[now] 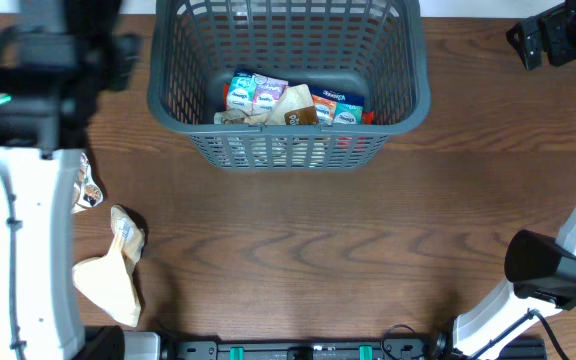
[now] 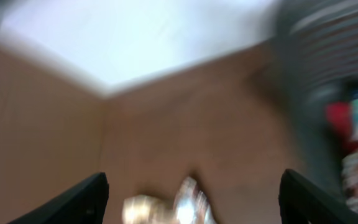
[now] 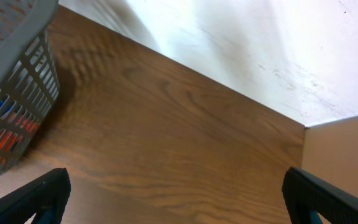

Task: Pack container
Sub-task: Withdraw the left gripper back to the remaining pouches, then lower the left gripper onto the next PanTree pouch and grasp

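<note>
The dark grey slotted container [image 1: 173, 95] stands at the back middle of the table with several snack packets [image 1: 288, 103] inside. It shows blurred in the left wrist view [image 2: 309, 81] and at the left of the right wrist view [image 3: 17, 93]. My left gripper [image 2: 191, 199] is open, above a shiny silver-gold packet [image 2: 188, 202] on the table; this packet also shows beside the left arm [image 1: 90, 192]. A beige packet [image 1: 118, 265] lies at the front left. My right gripper [image 3: 179, 193] is open and empty over bare wood.
The left arm [image 1: 23, 250] covers the left edge of the table. The right arm's base [image 1: 553, 270] stands at the front right. A pale wall and a cardboard-coloured surface [image 3: 340, 155] lie beyond the table's edge.
</note>
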`<move>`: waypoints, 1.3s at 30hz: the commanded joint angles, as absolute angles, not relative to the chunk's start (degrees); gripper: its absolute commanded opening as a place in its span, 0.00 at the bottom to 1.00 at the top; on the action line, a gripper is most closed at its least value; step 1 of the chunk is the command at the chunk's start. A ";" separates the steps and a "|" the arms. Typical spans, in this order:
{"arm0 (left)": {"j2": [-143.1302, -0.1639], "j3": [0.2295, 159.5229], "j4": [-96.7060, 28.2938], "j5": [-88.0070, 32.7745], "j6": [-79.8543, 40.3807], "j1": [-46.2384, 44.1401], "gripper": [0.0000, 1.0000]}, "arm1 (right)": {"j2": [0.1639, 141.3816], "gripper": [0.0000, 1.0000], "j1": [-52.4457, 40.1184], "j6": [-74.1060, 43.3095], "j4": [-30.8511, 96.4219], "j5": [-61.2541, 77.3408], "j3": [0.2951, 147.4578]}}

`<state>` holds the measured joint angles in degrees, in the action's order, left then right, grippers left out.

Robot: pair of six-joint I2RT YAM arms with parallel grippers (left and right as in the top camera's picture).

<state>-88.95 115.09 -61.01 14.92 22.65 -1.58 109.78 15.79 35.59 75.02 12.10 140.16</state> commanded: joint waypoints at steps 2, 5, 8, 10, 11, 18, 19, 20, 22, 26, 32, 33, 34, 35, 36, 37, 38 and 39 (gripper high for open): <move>-85.97 115.59 -67.59 18.50 10.79 6.63 0.79 | 109.75 0.99 16.10 35.66 75.05 12.25 140.03; -85.36 115.57 -71.44 18.50 -0.43 12.19 0.85 | 109.75 0.99 16.10 35.66 75.05 12.25 140.03; -85.97 114.93 -75.29 18.50 -18.98 17.10 0.87 | 109.75 0.99 16.10 35.66 75.00 12.25 140.03; -86.50 113.84 -76.95 18.52 -27.64 19.38 0.87 | 109.75 0.99 16.10 35.66 74.91 12.27 140.03; -86.74 112.99 -77.17 18.52 -31.62 20.29 0.87 | 109.75 0.99 16.10 35.66 74.87 12.27 140.03; -87.74 105.60 -71.72 18.55 -52.45 21.65 0.88 | 109.75 0.99 16.10 35.64 74.87 13.56 140.03; -87.96 103.44 -69.47 18.52 -55.31 21.41 0.88 | 109.75 0.99 16.10 35.64 74.83 13.80 140.03; -88.05 102.41 -68.34 18.50 -56.21 21.41 0.89 | 109.75 0.99 16.10 35.64 74.83 14.00 140.03; -88.53 98.87 -64.55 18.52 -58.33 21.41 0.89 | 109.75 0.99 16.08 35.64 74.89 14.00 140.03; -90.08 91.83 -57.93 18.55 -62.26 21.85 0.88 | 109.75 0.99 16.10 35.64 75.77 13.98 140.03; -94.63 85.89 -52.12 18.50 -64.86 21.87 0.89 | 109.75 0.99 16.08 35.62 76.16 13.98 140.03; -95.94 85.80 -51.92 18.48 -64.84 21.87 0.89 | 109.75 0.99 16.08 35.62 76.16 13.98 140.03; -97.01 85.80 -51.88 18.13 -64.84 21.93 0.89 | 109.75 0.99 16.08 35.62 76.20 13.98 140.03; -98.10 85.80 -51.70 16.93 -64.79 22.20 0.89 | 109.75 0.99 16.08 35.62 76.25 13.98 140.03; -99.46 85.82 -51.42 13.96 -64.64 22.85 0.89 | 109.75 0.99 16.08 35.62 76.31 13.98 140.03; -100.31 85.82 -51.27 11.68 -64.58 23.44 0.89 | 109.75 0.99 16.10 35.62 76.36 14.00 140.03; -101.47 85.82 -51.05 8.43 -64.60 24.47 0.89 | 109.75 0.98 16.10 35.62 76.40 13.98 140.03; -102.39 85.82 -50.81 5.72 -64.62 25.43 0.89 | 109.75 0.99 16.10 35.62 76.42 13.98 140.03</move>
